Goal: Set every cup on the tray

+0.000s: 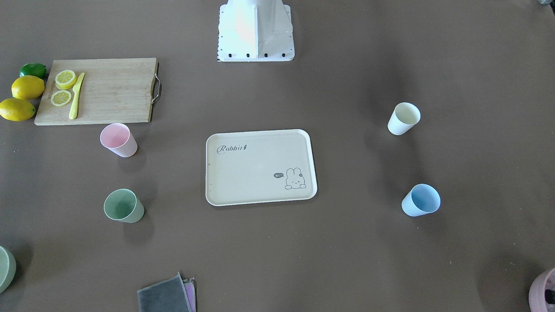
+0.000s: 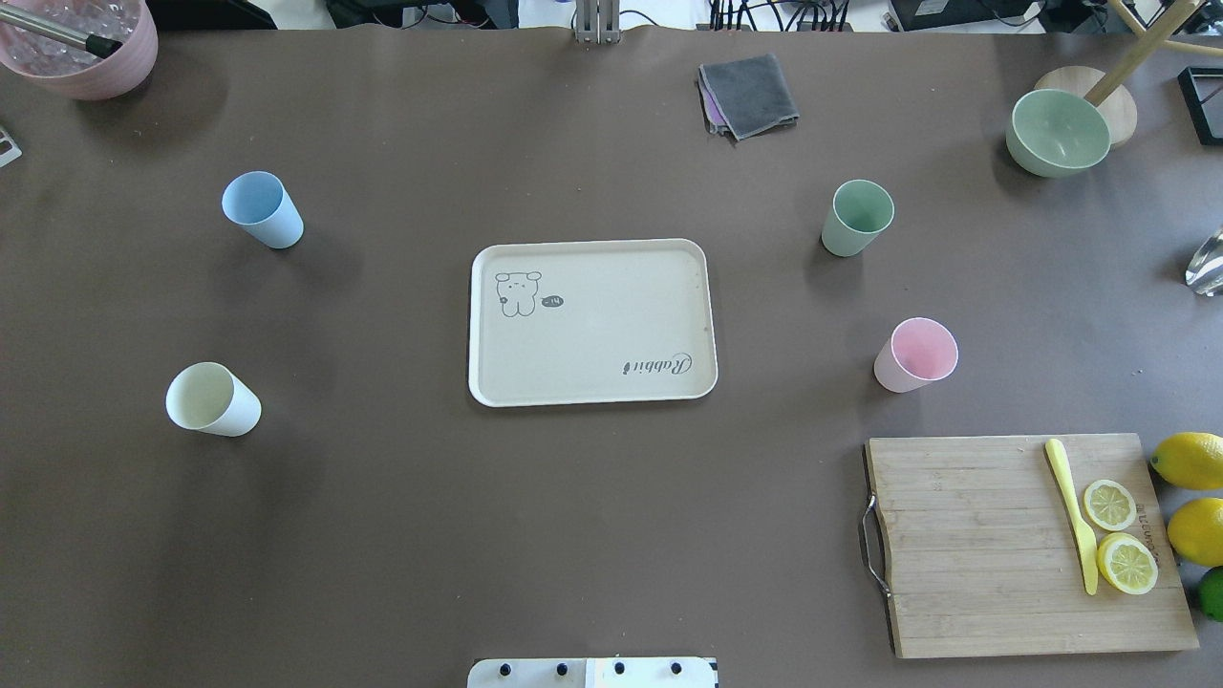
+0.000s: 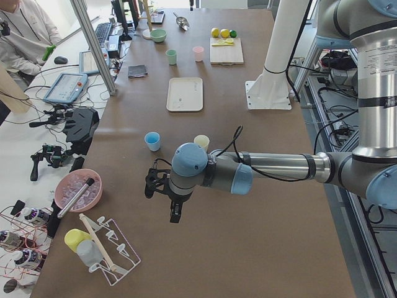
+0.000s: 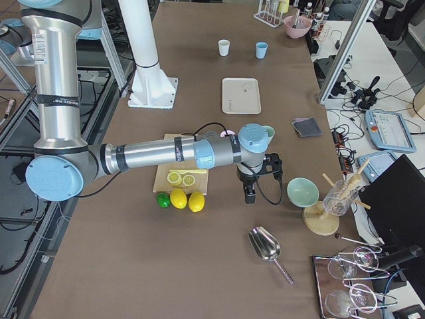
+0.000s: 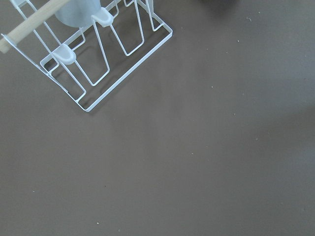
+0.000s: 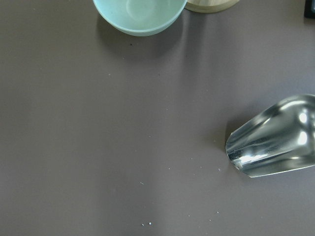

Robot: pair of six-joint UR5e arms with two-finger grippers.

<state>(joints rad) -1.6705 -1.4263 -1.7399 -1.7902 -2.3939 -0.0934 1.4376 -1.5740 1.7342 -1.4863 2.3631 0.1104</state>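
Note:
The cream "Rabbit" tray (image 2: 592, 320) lies empty at the table's middle, also in the front view (image 1: 260, 167). Several cups stand upright on the table around it: blue (image 2: 262, 209) and cream (image 2: 212, 399) on the left side, green (image 2: 857, 218) and pink (image 2: 915, 354) on the right side. My left gripper (image 3: 174, 211) shows only in the exterior left view, high over the table beyond the blue and cream cups. My right gripper (image 4: 251, 195) shows only in the exterior right view, near the lemons. I cannot tell whether either is open or shut.
A wooden cutting board (image 2: 1022, 545) with lemon slices and a yellow knife lies at the right, with lemons (image 2: 1190, 461) beside it. A green bowl (image 2: 1058, 131), grey cloth (image 2: 750, 94), pink bowl (image 2: 81, 43), metal scoop (image 6: 275, 140) and wire rack (image 5: 103, 54) stand around the edges.

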